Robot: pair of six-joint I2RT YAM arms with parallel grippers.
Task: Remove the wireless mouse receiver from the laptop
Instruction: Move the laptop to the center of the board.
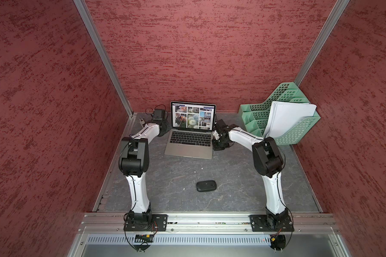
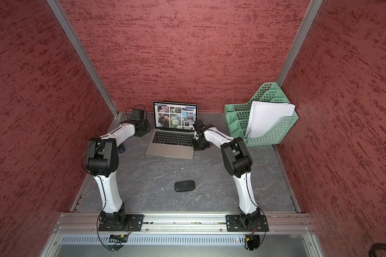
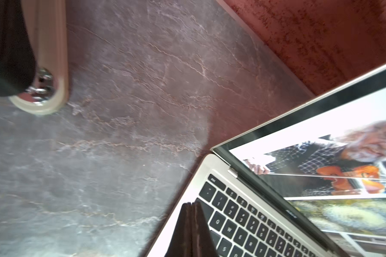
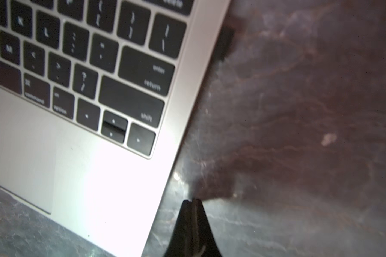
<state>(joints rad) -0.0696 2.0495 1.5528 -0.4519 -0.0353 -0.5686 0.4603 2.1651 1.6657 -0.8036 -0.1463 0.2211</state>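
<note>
The right gripper is held with its jaws pressed together and nothing between them, low over the table and just beside the right edge of the laptop. The wireless mouse receiver is plugged into that same edge, further toward the hinge. It is seen as a small dark stub, apart from the fingertips. The left gripper is likewise closed and empty, over the laptop's opposite edge by the keyboard; whether the deck is touched cannot be told.

With the jaws together the stub cannot be taken, so an advance made without opening would probably only knock it or shove the laptop sideways. Little of the stub is exposed, so a shallow pinch could slip off. If the pull is angled rather than straight out of the port, the receiver may bind and an unbraced laptop may be dragged across the table.
</note>
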